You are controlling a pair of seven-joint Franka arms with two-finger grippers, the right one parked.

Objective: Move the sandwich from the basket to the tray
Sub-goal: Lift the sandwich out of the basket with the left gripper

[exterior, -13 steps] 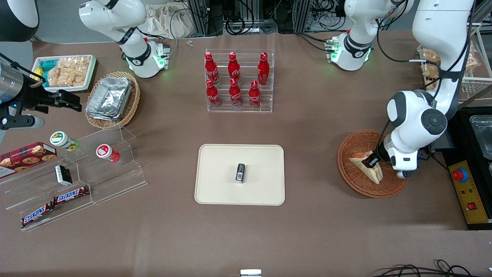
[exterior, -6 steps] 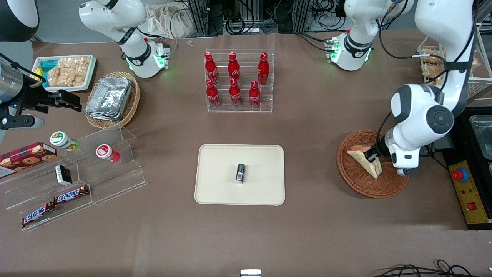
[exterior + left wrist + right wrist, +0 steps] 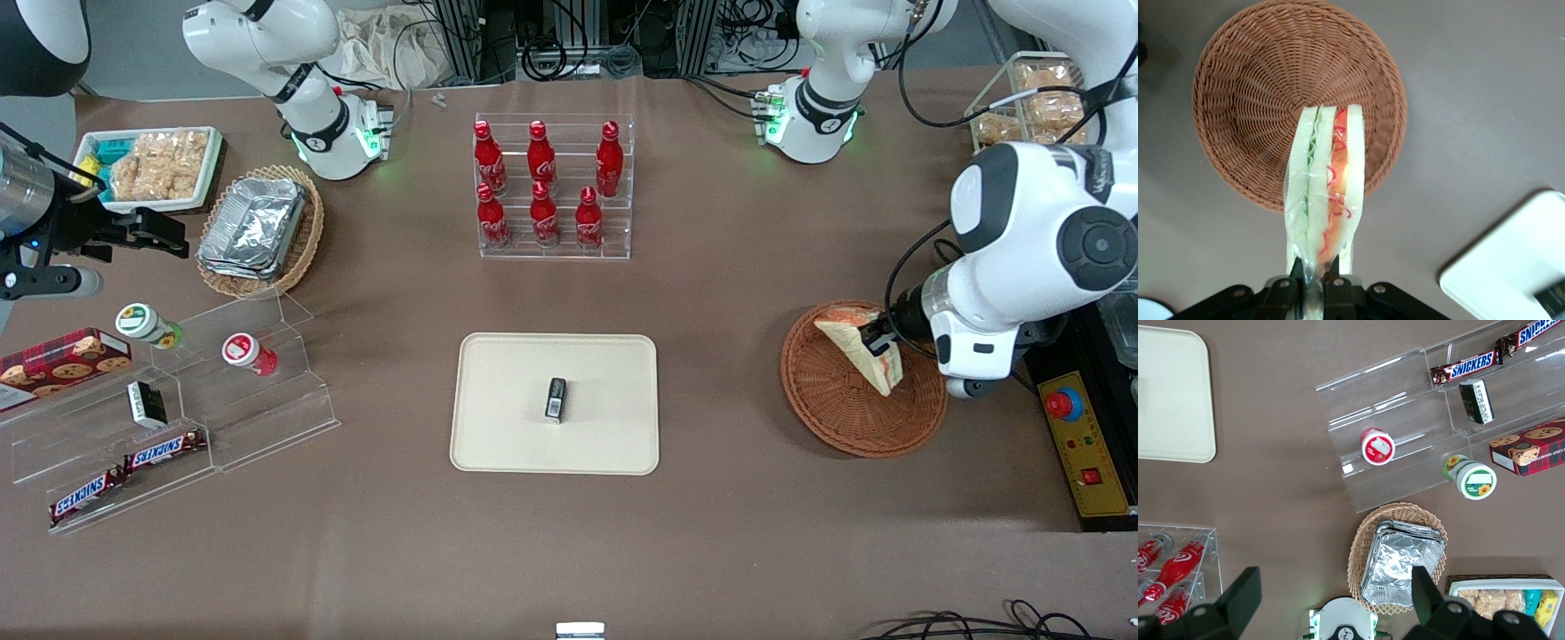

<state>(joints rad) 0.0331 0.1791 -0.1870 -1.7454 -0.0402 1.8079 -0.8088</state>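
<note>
The sandwich (image 3: 861, 348) (image 3: 1327, 183), a wedge of white bread in clear wrap with red-orange and green filling, hangs above the round reddish-brown basket (image 3: 836, 409) (image 3: 1251, 80). My gripper (image 3: 876, 342) (image 3: 1313, 280) is shut on the sandwich's corner, with the wedge pointing away from the fingers. It is lifted clear of the basket's weave. The cream tray (image 3: 507, 444) (image 3: 1511, 267) lies at mid-table, toward the parked arm from the basket, with a small black box (image 3: 556, 398) on it.
A clear rack of red bottles (image 3: 551, 187) stands farther from the front camera than the tray. A box with a red button (image 3: 1076, 436) sits beside the basket at the table's end. A foil-filled oval basket (image 3: 258, 231) and acrylic snack shelves (image 3: 178, 400) lie toward the parked arm's end.
The gripper rose with the sandwich, lifting it off the basket floor and carrying it slightly away from the front camera; the arm's elbow swung upward and outward.
</note>
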